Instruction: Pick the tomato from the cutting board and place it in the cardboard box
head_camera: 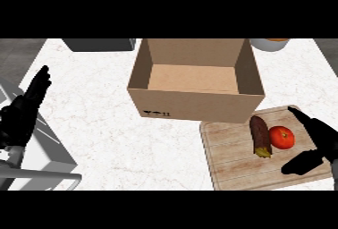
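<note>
Tomato (282, 137) is seen on the board (231, 156), at its right part, just beside a dark sweet potato on its left; board lies on the white table (119, 134), touching or just under the box's front corner; box (196, 107) stands open, upright; right hand (315, 147) is placed right of the tomato, fingers (300, 115) spread open around it, nothing gripped; left hand (26, 112) is at the left edge, fingers straight.

Right hand (321, 145) cut by right edge.

Black hands (23, 114) (grey forearms)
</note>
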